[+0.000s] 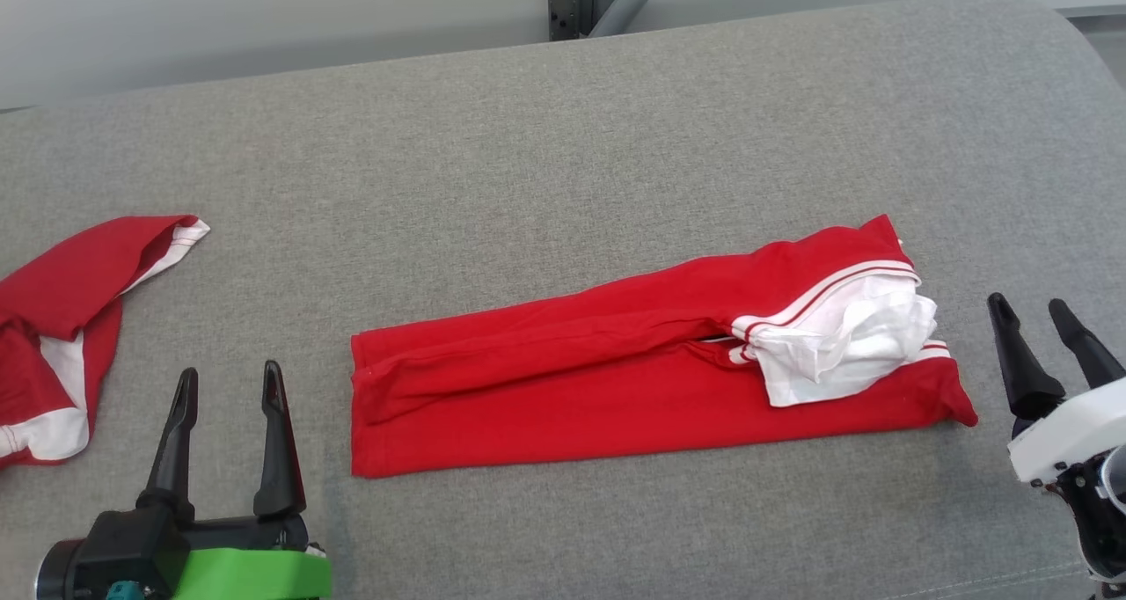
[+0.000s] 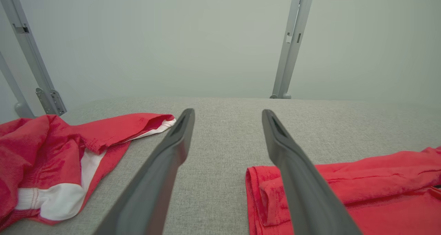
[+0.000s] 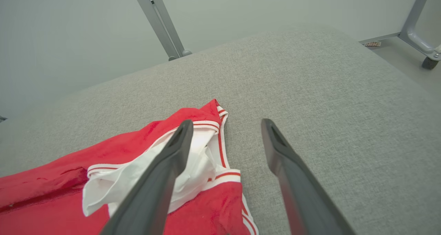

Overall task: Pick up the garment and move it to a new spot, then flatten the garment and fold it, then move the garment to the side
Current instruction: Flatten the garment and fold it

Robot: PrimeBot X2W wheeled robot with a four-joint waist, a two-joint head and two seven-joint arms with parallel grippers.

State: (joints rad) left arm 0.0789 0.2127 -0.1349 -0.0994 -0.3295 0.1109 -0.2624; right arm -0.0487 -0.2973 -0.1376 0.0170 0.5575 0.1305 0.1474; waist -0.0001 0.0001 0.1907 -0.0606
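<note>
Grey fabric surface (image 1: 563, 142). Folded red garment (image 1: 616, 380) lies flat as a long strip, mid-surface toward the near edge, with white-striped trim and bunched white fabric, possibly lining, at its right end. Second red-white garment (image 1: 62, 318) crumpled at left edge. Left gripper (image 1: 230, 373) and right gripper (image 1: 1027, 303) both spread wide, empty, flanking the strip.

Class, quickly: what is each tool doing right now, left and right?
Left tool: open, holding nothing, beside the folded garment.
Right tool: open, holding nothing.

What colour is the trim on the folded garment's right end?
White with thin red stripes. The trim shows best in the right wrist view.
</note>
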